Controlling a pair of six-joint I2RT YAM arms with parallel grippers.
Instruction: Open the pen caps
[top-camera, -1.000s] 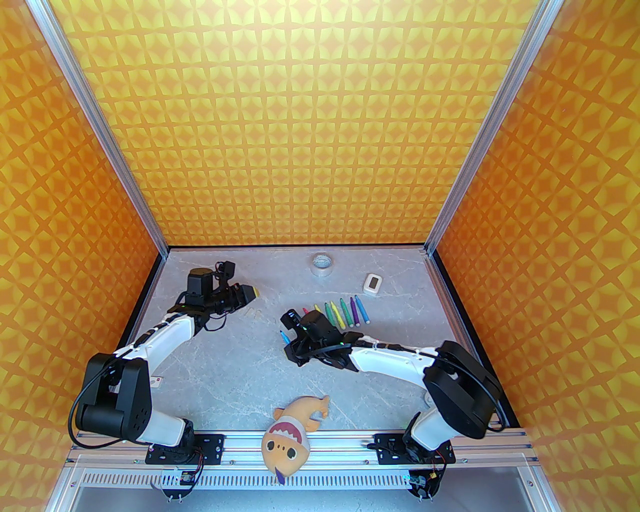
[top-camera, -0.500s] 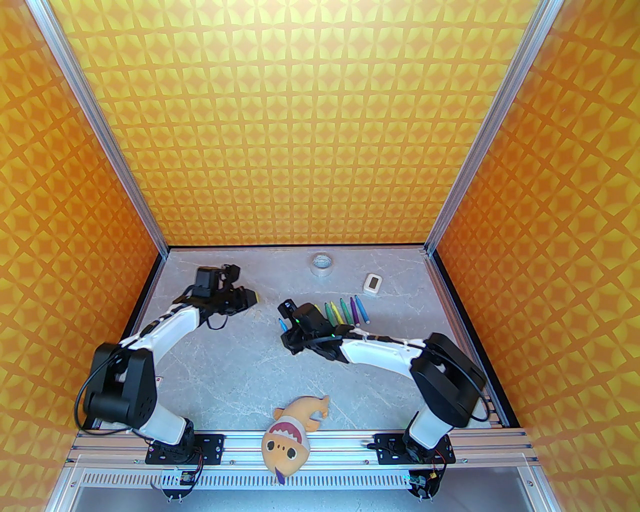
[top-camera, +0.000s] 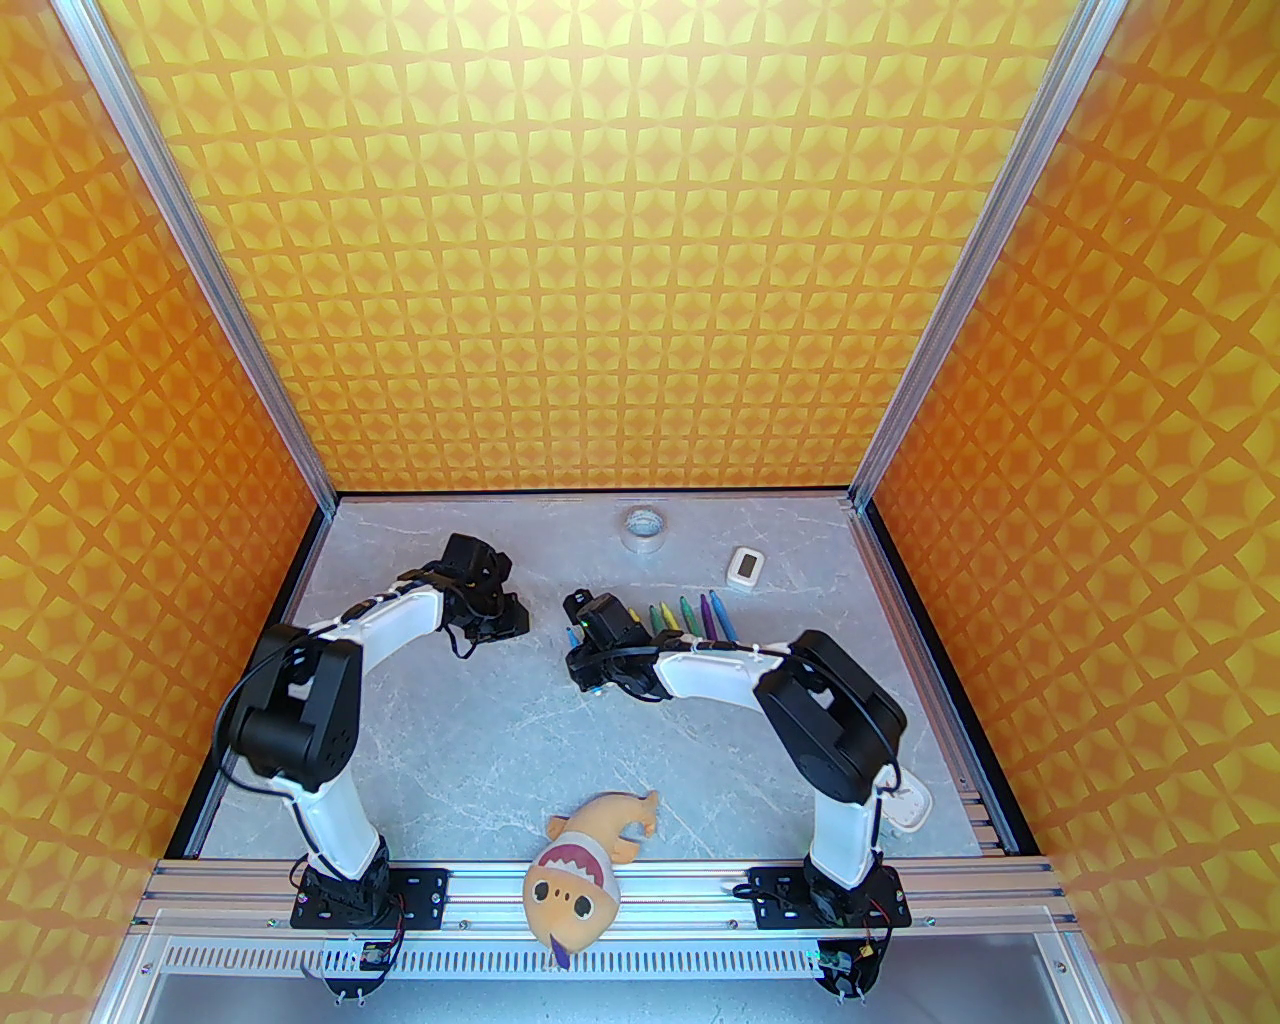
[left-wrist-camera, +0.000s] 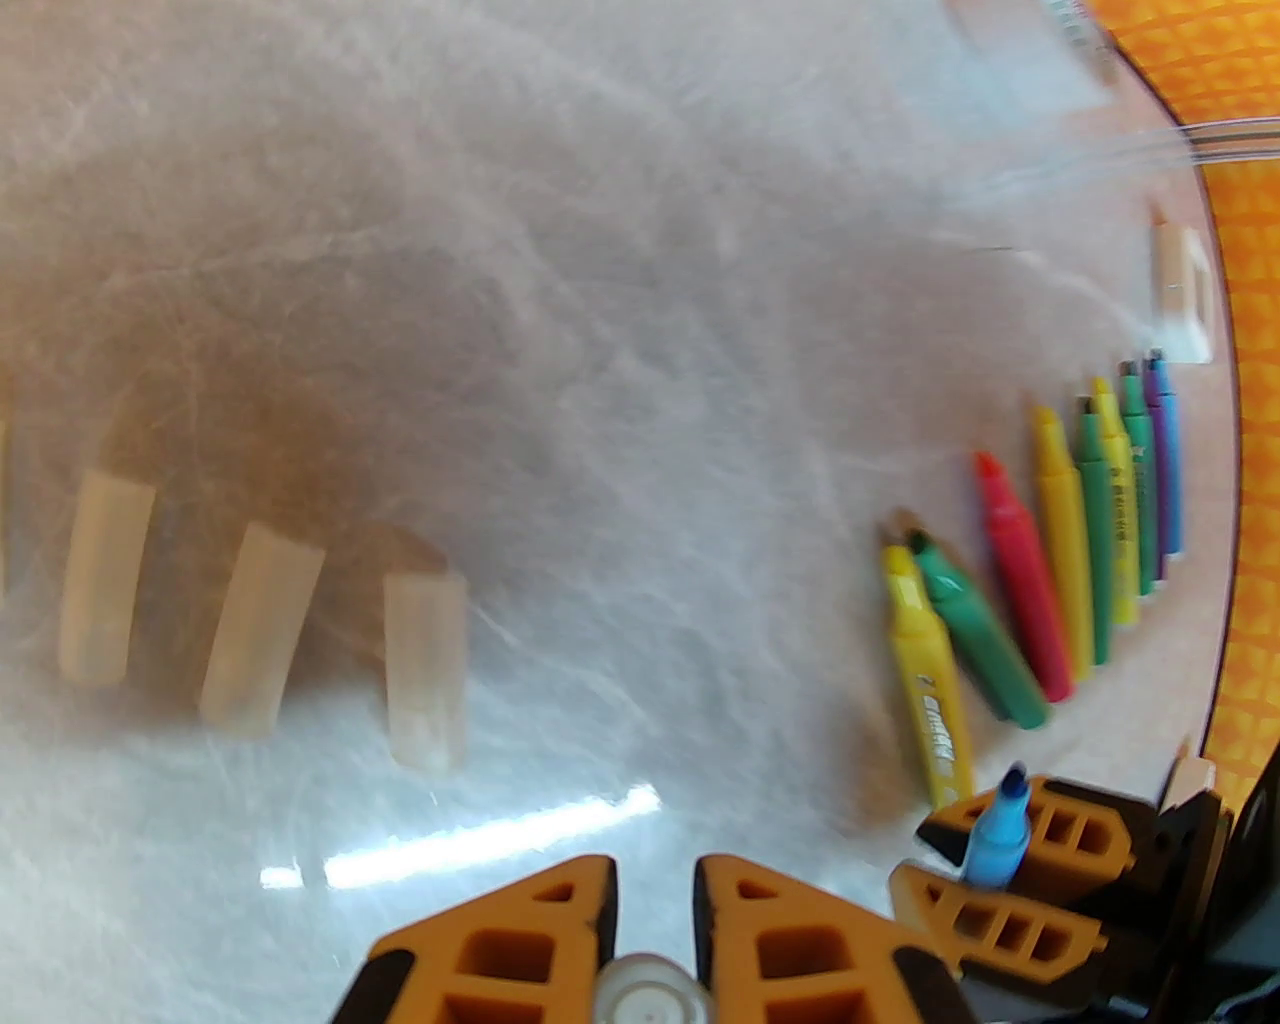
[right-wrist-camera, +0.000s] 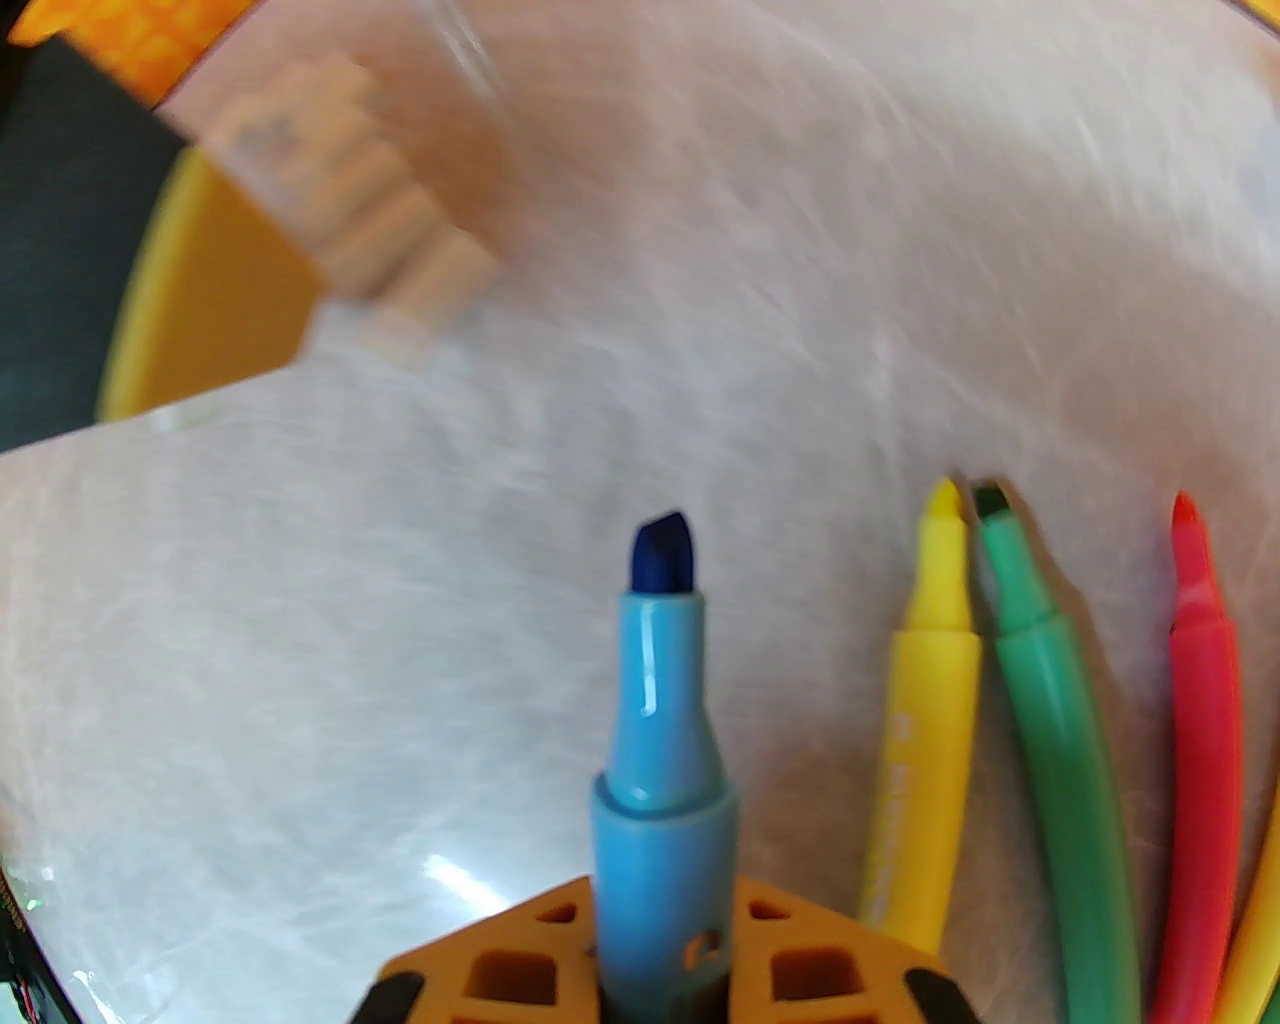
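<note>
1. Left wrist view: I find the left gripper (left-wrist-camera: 655, 880) closed almost fully on a pen cap (left-wrist-camera: 645, 990), which sits end-on between its jaws.
2. The right gripper (right-wrist-camera: 660, 930) is clamped on the blue marker (right-wrist-camera: 655, 720). Its dark tip is bare, so I judge this cap to be off.
3. I would lower the held cap flat beside the loose pen caps (left-wrist-camera: 262, 630) and release it low so it cannot roll. I would leave a gap to the nearest one.
4. I would then lay the blue marker alongside the marker row (left-wrist-camera: 1020, 590), right of middle toward the far edge of the table (left-wrist-camera: 600, 250).
5. At least four loose pen caps lie on the table's left half toward the far edge, apart from the row. They are short, translucent whitish tubes, side by side and not touching, though motion blur hides finer detail.
</note>
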